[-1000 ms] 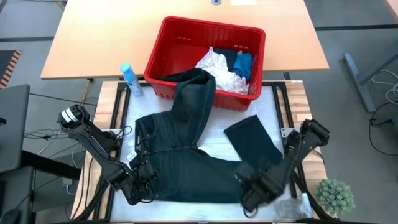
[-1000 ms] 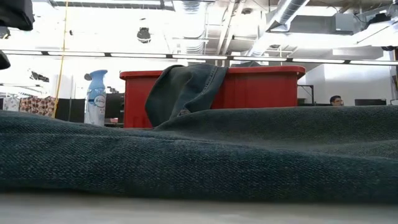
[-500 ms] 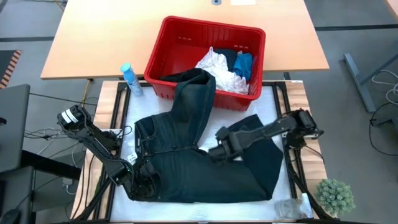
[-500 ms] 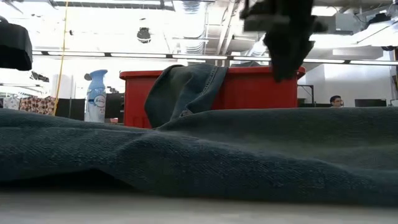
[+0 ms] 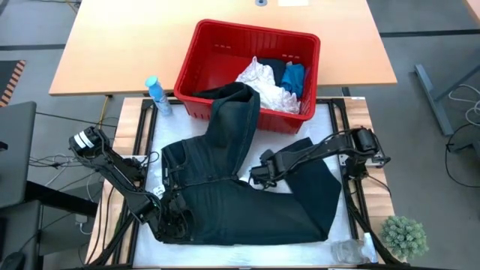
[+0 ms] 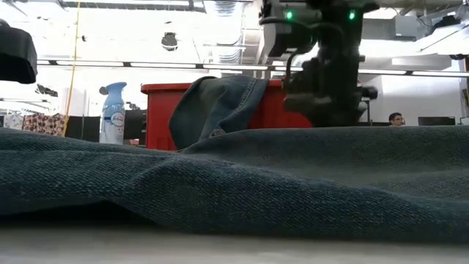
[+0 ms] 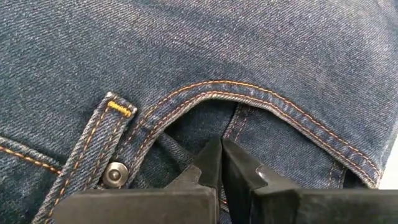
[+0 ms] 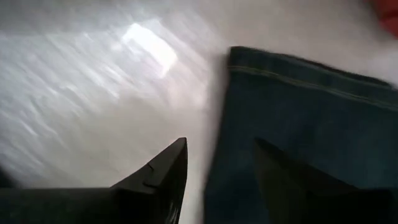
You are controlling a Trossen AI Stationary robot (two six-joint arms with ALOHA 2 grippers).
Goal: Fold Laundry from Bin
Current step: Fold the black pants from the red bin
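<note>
- The table [image 5: 150, 127], a wooden-edged top with a white mat, is carrying everything; the bin [image 5: 217, 52] is sitting at its far edge, and every place below is being given from that bin.
- The dark jeans [image 5: 225, 210] are lying spread on the mat just in front of the bin, one leg draping up over the bin's near wall and the other leg doubled across toward the right side.
- Judging by this, the task is sitting at an early stage: one garment is out and only partly folded, while the white crinkled cloth [image 5: 262, 81], the small blue cloth [image 5: 295, 77] and some dark cloth are waiting inside the bin.
- The left gripper [image 7: 221, 168] is working well in front of the bin, at the jeans' waistband by the pocket, its fingers pressed together and seemingly pinching denim.
- The right gripper [image 5: 259, 174] is hovering in front of the bin's near wall, over the jeans close to the doubled leg, its fingers standing apart and holding nothing.
- The draped leg is probably standing in the way of a flat fold, since it is hanging on the bin's rim.
- A blue spray bottle [image 5: 157, 96] is standing just left of the bin, clear of the cloth.
- A small green plant [image 5: 403, 234] is sitting far from the bin, past the table's near right corner.
</note>
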